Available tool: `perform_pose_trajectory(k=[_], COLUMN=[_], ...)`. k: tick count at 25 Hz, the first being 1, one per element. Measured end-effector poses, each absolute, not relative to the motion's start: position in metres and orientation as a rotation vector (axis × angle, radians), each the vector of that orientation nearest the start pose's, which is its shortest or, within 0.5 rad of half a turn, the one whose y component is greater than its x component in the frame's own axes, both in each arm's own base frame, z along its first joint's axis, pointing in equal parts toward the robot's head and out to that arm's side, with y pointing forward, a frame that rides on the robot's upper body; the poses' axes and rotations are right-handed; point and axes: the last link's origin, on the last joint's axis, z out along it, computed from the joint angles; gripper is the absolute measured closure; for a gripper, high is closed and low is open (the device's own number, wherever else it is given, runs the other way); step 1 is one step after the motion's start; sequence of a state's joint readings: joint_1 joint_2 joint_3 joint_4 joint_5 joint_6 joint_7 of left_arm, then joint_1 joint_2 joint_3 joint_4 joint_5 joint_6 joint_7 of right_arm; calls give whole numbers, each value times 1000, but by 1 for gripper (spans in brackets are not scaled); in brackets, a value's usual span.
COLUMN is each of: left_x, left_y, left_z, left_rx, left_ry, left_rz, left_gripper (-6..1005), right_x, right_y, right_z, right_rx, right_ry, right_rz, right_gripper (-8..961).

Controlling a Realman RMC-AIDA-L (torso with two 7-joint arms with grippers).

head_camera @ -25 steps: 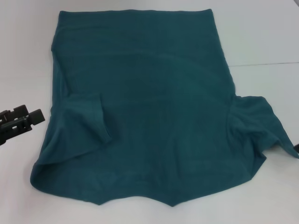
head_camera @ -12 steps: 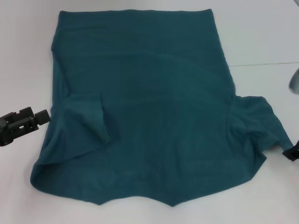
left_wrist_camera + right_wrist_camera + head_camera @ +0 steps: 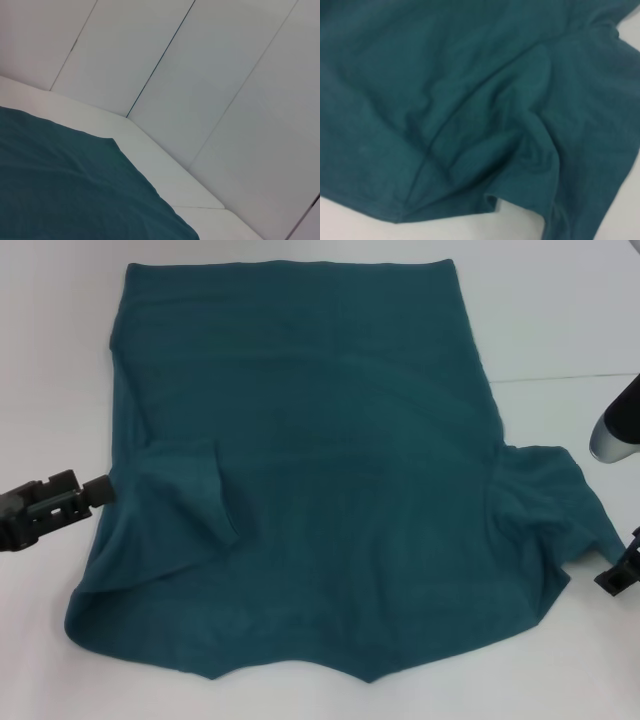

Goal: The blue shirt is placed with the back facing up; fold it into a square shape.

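shirt: the blue shirt point(image 3: 320, 470) lies spread over the middle of the white table point(image 3: 560, 310), hem at the far edge, collar side near; pretty flat overall

done so far: not much, I'd say; the left sleeve point(image 3: 180, 505) is flipped in on top of the body, the right sleeve point(image 3: 560, 510) sticks out and is bunched up; no real fold across the body yet

left to do: right sleeve in, sides in, then the length doubled over to get a square; most of the job

left gripper point(image 3: 95, 490): at the shirt's left edge by the folded sleeve; touching or just beside, can't tell; claw apart or together, can't tell either

right gripper point(image 3: 620, 575): near the right sleeve tip, mostly cut off by the picture edge; claw state can't tell

hidden: neither wrist view shows its own fingers; the right one only shows wrinkled cloth, the left one the shirt's corner and a wall
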State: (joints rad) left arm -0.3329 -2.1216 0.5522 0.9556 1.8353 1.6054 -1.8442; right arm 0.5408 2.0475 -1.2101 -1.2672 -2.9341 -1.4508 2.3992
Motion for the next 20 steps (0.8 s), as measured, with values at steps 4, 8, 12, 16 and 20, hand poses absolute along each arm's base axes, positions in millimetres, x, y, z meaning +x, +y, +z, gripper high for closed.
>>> perform_pose_trajectory(k=[4, 8, 12, 16, 20], left_x=[-287, -286, -285, -284, -284], left_y=[307, 309, 310, 310, 310], left_z=[72, 72, 70, 69, 68], left_rx=[-2277, -2273, -2274, -2277, -2276], left_ry=[-1107, -1110, -1120, -1136, -1142], left_rz=[-977, -977, -981, -981, -983], left_gripper=[111, 111, 112, 112, 112], right_x=[279, 286, 291, 293, 294], right_y=[370, 374, 378, 380, 381], right_z=[59, 59, 59, 56, 56], right_rx=[-2251, -2229, -2216, -2219, -2212], right_ry=[885, 878, 872, 875, 881], right_rz=[-766, -758, -755, -759, -753], right_gripper=[71, 72, 71, 74, 79])
